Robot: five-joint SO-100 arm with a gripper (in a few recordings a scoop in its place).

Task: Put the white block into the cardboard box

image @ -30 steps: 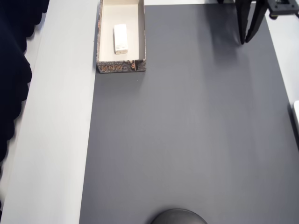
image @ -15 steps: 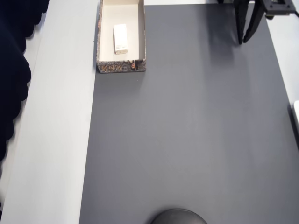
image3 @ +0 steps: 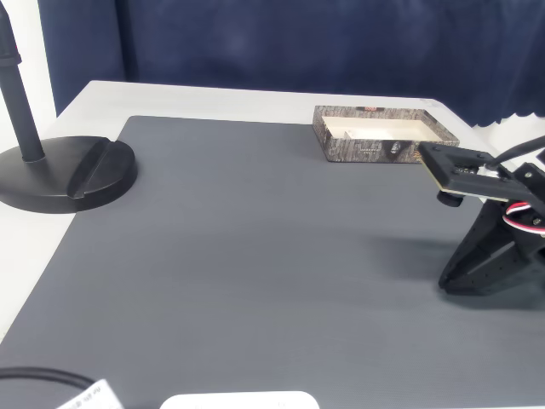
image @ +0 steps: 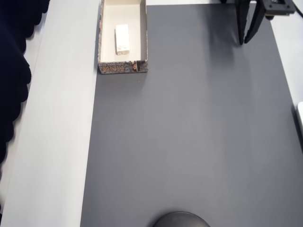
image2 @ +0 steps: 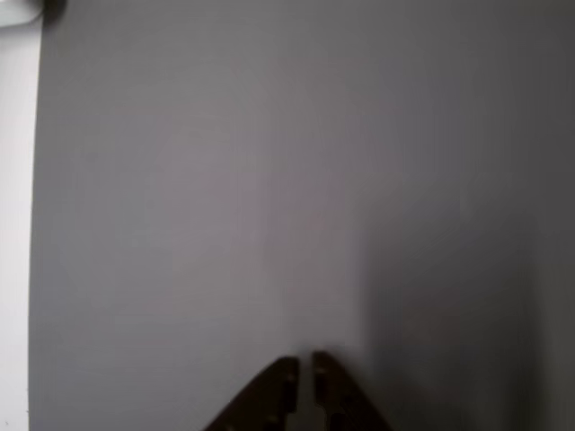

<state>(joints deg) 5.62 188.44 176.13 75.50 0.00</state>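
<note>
Table [image: 52,142]: pale, bare at left of overhead view | cardboard box [image: 102,42]: top left on grey mat [image: 189,142], patterned outer walls, cream inside | white block [image: 122,39]: lying flat inside box, lengthwise | gripper [image: 247,40]: top right, well apart from box, over mat, fingers nearly together, holding nothing | stand base [image3: 64,175]: black, round, mat's left edge in fixed view

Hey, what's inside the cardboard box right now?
In the overhead view, the white block lies flat on the cream floor of the cardboard box, near the middle. The box's far end runs past the picture's edge, so that part is unseen.
</note>
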